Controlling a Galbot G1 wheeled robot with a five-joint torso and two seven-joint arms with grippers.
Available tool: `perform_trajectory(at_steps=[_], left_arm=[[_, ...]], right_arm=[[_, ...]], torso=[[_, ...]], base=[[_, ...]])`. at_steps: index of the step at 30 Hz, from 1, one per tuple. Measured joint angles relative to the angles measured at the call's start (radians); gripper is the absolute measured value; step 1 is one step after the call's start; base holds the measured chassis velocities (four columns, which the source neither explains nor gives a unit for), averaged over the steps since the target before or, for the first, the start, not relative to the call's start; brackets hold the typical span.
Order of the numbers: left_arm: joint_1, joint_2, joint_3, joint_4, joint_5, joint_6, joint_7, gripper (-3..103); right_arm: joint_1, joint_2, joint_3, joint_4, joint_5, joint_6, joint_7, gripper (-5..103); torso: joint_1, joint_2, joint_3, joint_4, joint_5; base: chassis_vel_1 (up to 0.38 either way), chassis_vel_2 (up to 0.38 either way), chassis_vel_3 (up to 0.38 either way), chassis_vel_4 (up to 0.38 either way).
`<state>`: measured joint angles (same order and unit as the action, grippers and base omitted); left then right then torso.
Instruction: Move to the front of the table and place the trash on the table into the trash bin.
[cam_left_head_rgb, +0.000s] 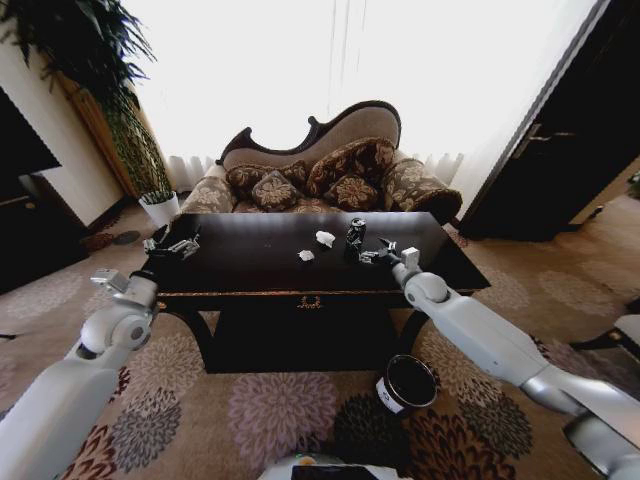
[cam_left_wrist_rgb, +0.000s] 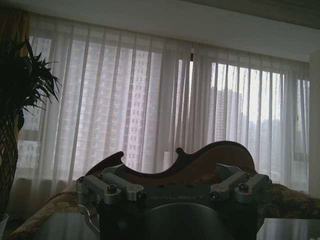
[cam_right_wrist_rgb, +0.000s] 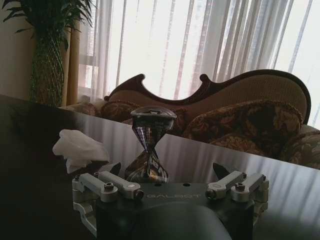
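The dark glossy table (cam_left_head_rgb: 250, 268) stands in front of me. On it lie two crumpled white paper scraps (cam_left_head_rgb: 325, 238) (cam_left_head_rgb: 306, 256) and a crushed dark can (cam_left_head_rgb: 355, 234). My right gripper (cam_left_head_rgb: 375, 256) hovers low over the table just in front of the can, open. In the right wrist view the can (cam_right_wrist_rgb: 150, 145) stands upright just beyond the open gripper (cam_right_wrist_rgb: 167, 172), with a paper scrap (cam_right_wrist_rgb: 80, 149) beside it. My left gripper (cam_left_head_rgb: 172, 244) is held open over the table's left end, with nothing in it. The black trash bin (cam_left_head_rgb: 407, 383) sits on the carpet at the table's front right.
A patterned sofa (cam_left_head_rgb: 320, 170) with cushions stands behind the table. A white plant pot (cam_left_head_rgb: 160, 207) and tall plant are at the back left, a dark cabinet (cam_left_head_rgb: 25, 215) at the left and a dark door (cam_left_head_rgb: 560, 150) at the right. Open carpet surrounds the table.
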<state>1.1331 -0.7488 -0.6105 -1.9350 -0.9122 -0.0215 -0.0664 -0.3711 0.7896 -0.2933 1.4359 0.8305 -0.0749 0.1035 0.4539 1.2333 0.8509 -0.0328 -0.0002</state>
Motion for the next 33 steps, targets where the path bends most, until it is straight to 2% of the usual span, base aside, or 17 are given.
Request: perform_trajectory(at_steps=[9, 10, 13, 16, 18, 23, 24, 26, 28, 31, 32, 33], left_arm=[[0.000, 0.000, 0.000, 0.000, 0.000, 0.000, 0.000, 100], [0.000, 0.000, 0.000, 0.000, 0.000, 0.000, 0.000, 100], [0.000, 0.000, 0.000, 0.000, 0.000, 0.000, 0.000, 100], [0.000, 0.000, 0.000, 0.000, 0.000, 0.000, 0.000, 100], [0.000, 0.000, 0.000, 0.000, 0.000, 0.000, 0.000, 100], [0.000, 0.000, 0.000, 0.000, 0.000, 0.000, 0.000, 100], [0.000, 0.000, 0.000, 0.000, 0.000, 0.000, 0.000, 100], [0.000, 0.000, 0.000, 0.000, 0.000, 0.000, 0.000, 100], [0.000, 0.000, 0.000, 0.000, 0.000, 0.000, 0.000, 100], [0.000, 0.000, 0.000, 0.000, 0.000, 0.000, 0.000, 100], [0.000, 0.000, 0.000, 0.000, 0.000, 0.000, 0.000, 100], [0.000, 0.000, 0.000, 0.000, 0.000, 0.000, 0.000, 100]], right_arm=[[0.129, 0.067, -0.085, -0.097, -0.027, 0.000, 0.010, 101], [0.141, 0.079, -0.092, -0.122, -0.035, 0.001, 0.013, 96], [0.151, 0.094, -0.098, -0.155, -0.048, 0.006, 0.013, 91], [0.154, 0.104, -0.100, -0.173, -0.055, 0.010, 0.013, 75], [0.154, 0.105, -0.100, -0.173, -0.056, 0.011, 0.013, 75], [0.148, 0.103, -0.094, -0.162, -0.057, 0.013, 0.024, 48], [0.148, 0.103, -0.094, -0.162, -0.057, 0.013, 0.024, 48], [0.134, 0.097, -0.082, -0.140, -0.053, 0.012, 0.032, 37], [0.126, 0.095, -0.076, -0.130, -0.053, 0.010, 0.036, 37], [0.095, 0.097, -0.049, -0.108, -0.050, 0.001, 0.055, 21], [0.095, 0.097, -0.049, -0.108, -0.050, 0.001, 0.055, 21], [0.080, 0.098, -0.039, -0.098, -0.045, -0.002, 0.062, 15]], torso=[[0.000, 0.000, 0.000, 0.0005, -0.0001], [0.000, 0.000, 0.000, 0.0005, -0.0001], [0.000, 0.000, 0.000, 0.0004, -0.0001], [0.000, 0.000, 0.000, 0.0002, -0.0001], [0.000, 0.000, 0.000, 0.0002, -0.0001], [0.000, 0.000, 0.000, 0.0003, -0.0001], [0.000, 0.000, 0.000, 0.0003, -0.0001], [0.000, 0.000, 0.000, 0.0003, -0.0001], [0.000, 0.000, 0.000, 0.0002, -0.0001], [0.000, 0.000, 0.000, 0.0003, -0.0001], [0.000, 0.000, 0.000, 0.0003, -0.0001], [0.000, 0.000, 0.000, 0.0003, 0.0000]], base=[[0.000, 0.000, 0.000, 0.000], [0.000, 0.000, 0.000, 0.000], [0.000, 0.000, 0.000, 0.000], [0.000, 0.000, 0.000, 0.000], [0.000, 0.000, 0.000, 0.000], [0.000, 0.000, 0.000, 0.000], [0.000, 0.000, 0.000, 0.000], [0.000, 0.000, 0.000, 0.000], [0.000, 0.000, 0.000, 0.000], [0.000, 0.000, 0.000, 0.000], [0.000, 0.000, 0.000, 0.000], [0.000, 0.000, 0.000, 0.000]])
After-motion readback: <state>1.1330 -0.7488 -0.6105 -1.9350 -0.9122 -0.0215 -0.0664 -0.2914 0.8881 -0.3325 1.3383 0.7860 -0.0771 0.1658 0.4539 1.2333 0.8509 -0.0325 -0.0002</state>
